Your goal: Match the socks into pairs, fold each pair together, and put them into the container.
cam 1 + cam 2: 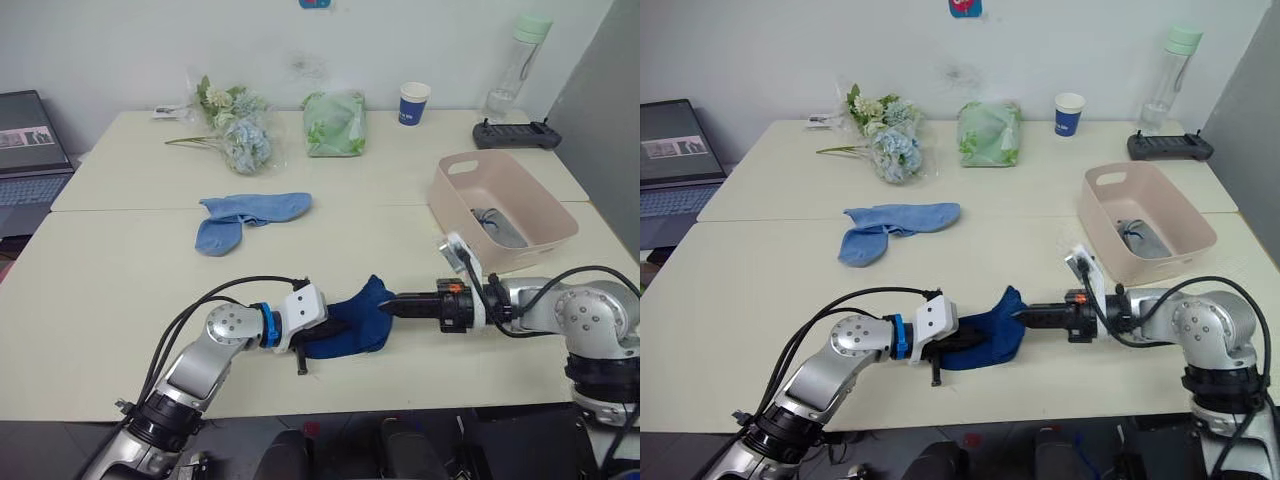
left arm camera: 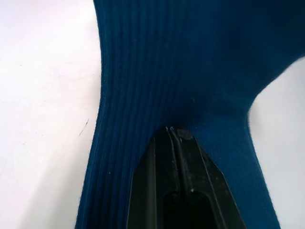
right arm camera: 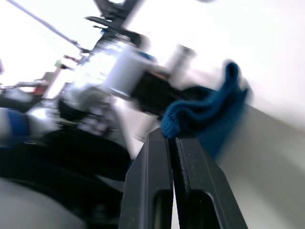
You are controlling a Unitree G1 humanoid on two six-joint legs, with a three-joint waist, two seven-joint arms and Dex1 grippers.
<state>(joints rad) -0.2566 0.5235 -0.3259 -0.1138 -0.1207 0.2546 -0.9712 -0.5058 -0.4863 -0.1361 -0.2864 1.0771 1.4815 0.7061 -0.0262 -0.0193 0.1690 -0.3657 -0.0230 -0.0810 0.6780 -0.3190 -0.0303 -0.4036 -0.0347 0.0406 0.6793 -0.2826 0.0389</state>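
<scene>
- Two pincers worked the navy socks [image 1: 352,322] at the desk's [image 1: 120,300] near edge: the left pincer [image 1: 335,328] was pressed down on the middle, the right pincer [image 1: 392,305] pinched shut on the raised far fold.
- Folding well probably meant carrying that fold straight over, edges kept aligned, the middle pinned.
- Farther back lay the light blue socks [image 1: 245,215], unfolded.
- Beyond the right arm, the container [image 1: 500,210] held a grey sock [image 1: 497,226].
</scene>
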